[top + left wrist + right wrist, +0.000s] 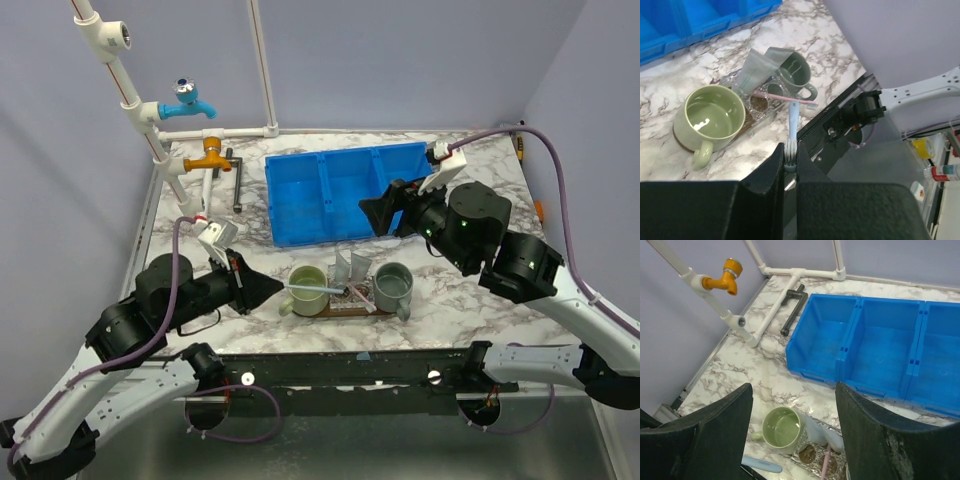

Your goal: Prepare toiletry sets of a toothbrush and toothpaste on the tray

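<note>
Top external, 2 mugs (306,284) (on tray (338,310))

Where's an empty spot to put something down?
Bare marble tabletop lies between the white pipe frame, the blue three-compartment plastic bin and the light green mug. The bin's compartments look empty too. It's crowded on the dark-brown wooden tray between that mug and the grey-green mug, with grey tubes and toothbrushes.

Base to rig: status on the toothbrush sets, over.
Left gripper shut on light-blue toothbrush, tip at the tray. Right gripper open near blue bin. Pale-green cup, grey-green cup, tubes, pink toothbrush crowd it.
</note>
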Controlling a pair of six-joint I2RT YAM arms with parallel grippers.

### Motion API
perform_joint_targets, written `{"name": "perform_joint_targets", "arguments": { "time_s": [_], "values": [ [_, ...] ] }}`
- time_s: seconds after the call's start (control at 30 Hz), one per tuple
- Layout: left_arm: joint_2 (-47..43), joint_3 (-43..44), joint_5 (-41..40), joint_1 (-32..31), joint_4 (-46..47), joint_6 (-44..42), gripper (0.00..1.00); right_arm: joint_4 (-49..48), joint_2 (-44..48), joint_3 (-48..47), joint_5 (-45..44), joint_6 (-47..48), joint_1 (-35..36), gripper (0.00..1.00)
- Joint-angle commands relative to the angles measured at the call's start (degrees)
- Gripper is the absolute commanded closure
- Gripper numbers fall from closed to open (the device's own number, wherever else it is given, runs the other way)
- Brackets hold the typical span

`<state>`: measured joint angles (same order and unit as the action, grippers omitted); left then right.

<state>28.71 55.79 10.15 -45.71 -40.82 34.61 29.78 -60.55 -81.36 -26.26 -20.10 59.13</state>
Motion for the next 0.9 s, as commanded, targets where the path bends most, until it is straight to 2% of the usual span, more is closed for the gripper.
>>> {"name": "perform_joint_targets", "arguments": {
  "time_s": [0.0, 0.33, 0.5, 0.87],
  "values": [
    [2.58, 1.52, -14.15, -6.70, -4.97, -0.01, 1.00, 0.77, -0.84, 0.67, -1.53, -0.54, -0.15, 0.30],
    [9.66, 2.92, -31.55, -21.13, -6.42, 3.79, 1.00, 0.39, -1.25, 1.47, -1.59, -1.45, -0.15, 0.30],
    [13.77, 5.13, -38.50, -26.09, -6.42, 4.23, 1.00, 0.37, -0.70, 2.25, -1.85, -1.79, -0.07, 0.30],
    [18.51, 5.86, -40.65, -29.28, -4.24, 4.06, 1.00, 0.37, 1.17, 4.26, -2.20, -2.49, -0.16, 0.30]
  ]
}}
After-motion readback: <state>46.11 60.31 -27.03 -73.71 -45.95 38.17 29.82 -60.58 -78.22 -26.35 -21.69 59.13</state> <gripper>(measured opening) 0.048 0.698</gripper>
